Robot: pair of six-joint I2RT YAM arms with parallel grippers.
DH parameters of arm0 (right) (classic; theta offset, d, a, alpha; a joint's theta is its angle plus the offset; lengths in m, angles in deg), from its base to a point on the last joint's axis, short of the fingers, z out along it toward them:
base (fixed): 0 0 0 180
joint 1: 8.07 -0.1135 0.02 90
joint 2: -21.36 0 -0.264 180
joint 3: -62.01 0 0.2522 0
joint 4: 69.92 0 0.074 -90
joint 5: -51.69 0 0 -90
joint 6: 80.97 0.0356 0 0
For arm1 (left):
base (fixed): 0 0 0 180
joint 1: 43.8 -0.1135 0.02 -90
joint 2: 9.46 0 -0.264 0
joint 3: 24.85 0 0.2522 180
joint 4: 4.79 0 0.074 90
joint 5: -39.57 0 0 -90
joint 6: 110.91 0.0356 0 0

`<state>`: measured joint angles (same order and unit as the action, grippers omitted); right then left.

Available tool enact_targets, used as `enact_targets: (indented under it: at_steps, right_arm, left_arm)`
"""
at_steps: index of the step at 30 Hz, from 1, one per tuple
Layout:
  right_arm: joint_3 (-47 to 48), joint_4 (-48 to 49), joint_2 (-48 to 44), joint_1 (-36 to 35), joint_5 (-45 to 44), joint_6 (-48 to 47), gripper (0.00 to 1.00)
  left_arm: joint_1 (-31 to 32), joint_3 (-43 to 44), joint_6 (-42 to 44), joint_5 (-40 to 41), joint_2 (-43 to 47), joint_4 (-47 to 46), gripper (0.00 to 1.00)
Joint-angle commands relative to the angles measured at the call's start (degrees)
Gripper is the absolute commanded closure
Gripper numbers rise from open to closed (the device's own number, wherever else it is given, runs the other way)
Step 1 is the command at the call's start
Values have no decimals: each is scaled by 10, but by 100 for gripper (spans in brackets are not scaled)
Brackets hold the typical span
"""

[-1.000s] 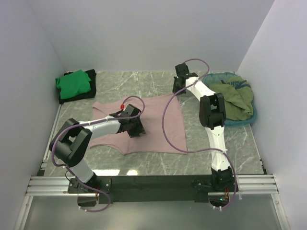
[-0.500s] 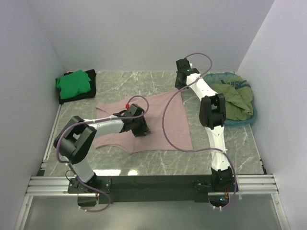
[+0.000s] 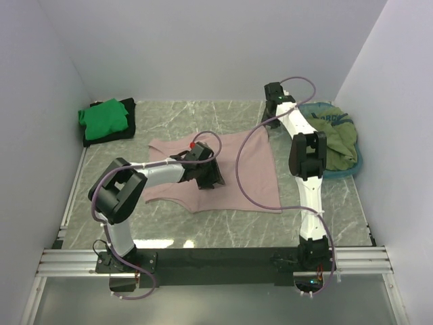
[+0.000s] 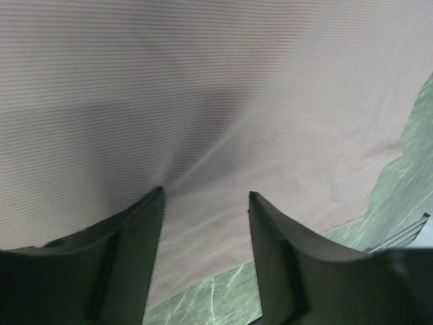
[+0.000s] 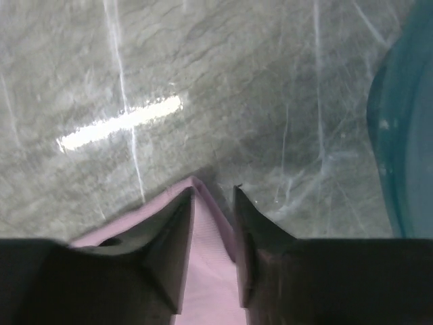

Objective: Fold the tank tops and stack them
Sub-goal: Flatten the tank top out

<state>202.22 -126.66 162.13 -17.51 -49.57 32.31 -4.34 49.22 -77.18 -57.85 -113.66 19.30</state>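
A: Where is the dusty pink tank top (image 3: 250, 169)?

B: Spread flat in the middle of the worktop (image 3: 203, 115), its hem side to the right and the strap end to the left.

A: And the left tool (image 3: 211, 177)?

B: It rests on the middle of that top. The left wrist view shows its 2 fingers (image 4: 135, 244) spread apart, tips down on the ribbed pink cloth, nothing pinched between them.

A: The right tool (image 3: 270, 126)?

B: At the top's far right corner. In the right wrist view the pink corner (image 5: 210, 264) lies in the gap between the 2 fingers (image 5: 172, 230), which stand apart, so it is released.

A: The other tops?

B: The bright green tank top (image 3: 103, 116) lies folded on the black tank top (image 3: 128, 128) in the far left corner. The olive green tank top (image 3: 331, 135) is bunched in the teal basket (image 3: 338, 172) at the right, just beside the right arm.
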Motion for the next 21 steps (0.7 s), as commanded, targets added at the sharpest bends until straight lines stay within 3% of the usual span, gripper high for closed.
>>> enact_targets:
  at_steps: [1, 3, 9, 14, 21]
  right_arm:
    - [0, 11, -25, 2, -10, 8, 55]
    - [-8, 19, -43, 3, -20, 10, 44]
    - [-53, 15, -172, 7, -49, 25, 40]
    - [-289, 90, -340, 7, -47, 67, 39]
    - [-665, 203, -599, -21, 20, 134, 42]
  left_arm:
    - [-1, 9, 45, 22, 20, 47, 39]
    - [-5, 32, 61, 30, 36, 54, 32]
    - [-32, 89, 95, 71, 124, 109, 25]
    - [-49, 55, 65, 72, 194, 138, 26]
    - [-47, -119, -29, 106, 300, 160, 33]
